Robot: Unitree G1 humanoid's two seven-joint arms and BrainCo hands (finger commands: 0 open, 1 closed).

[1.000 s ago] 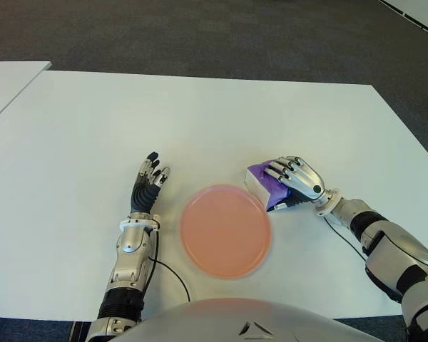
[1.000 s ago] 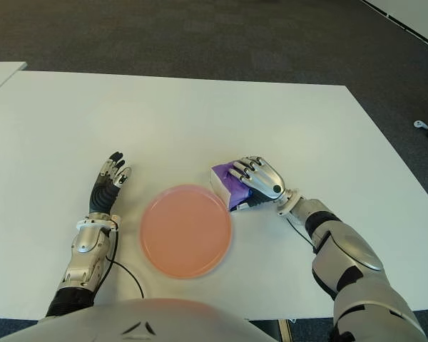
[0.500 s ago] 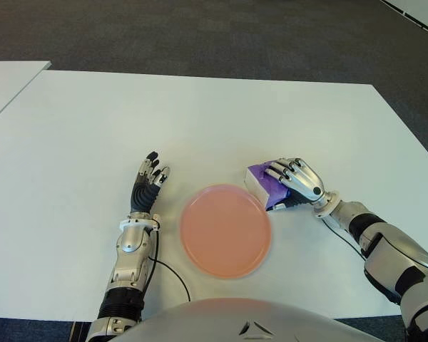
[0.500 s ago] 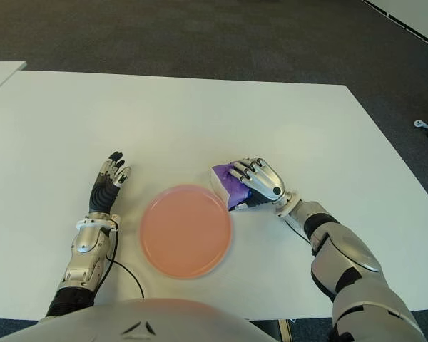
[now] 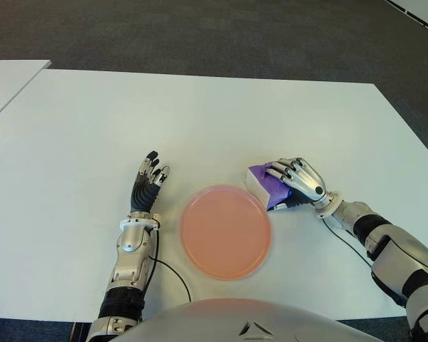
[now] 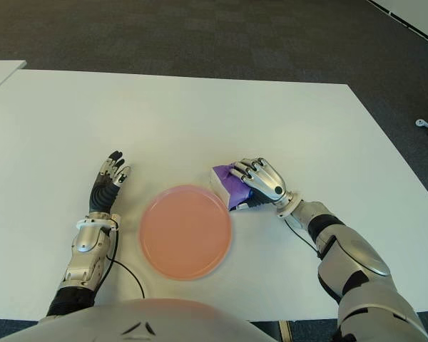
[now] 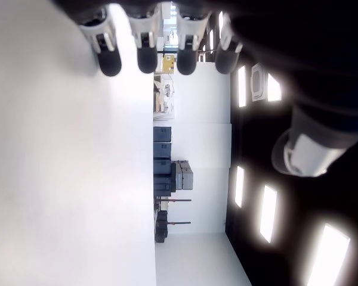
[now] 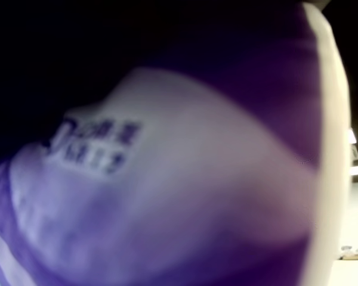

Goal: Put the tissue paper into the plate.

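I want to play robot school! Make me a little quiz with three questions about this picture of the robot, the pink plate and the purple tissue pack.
1. True or false: the tissue pack already lies in the plate.
2. Which hand covers the tissue pack? A) left hand B) right hand C) neither
3. Fill in: the left hand shows with fingers stretched out on the plate's ____ side.

Key:
1. False. The pack sits on the white table beside the plate's far right rim.
2. B. The right hand is curled over the pack.
3. Left.
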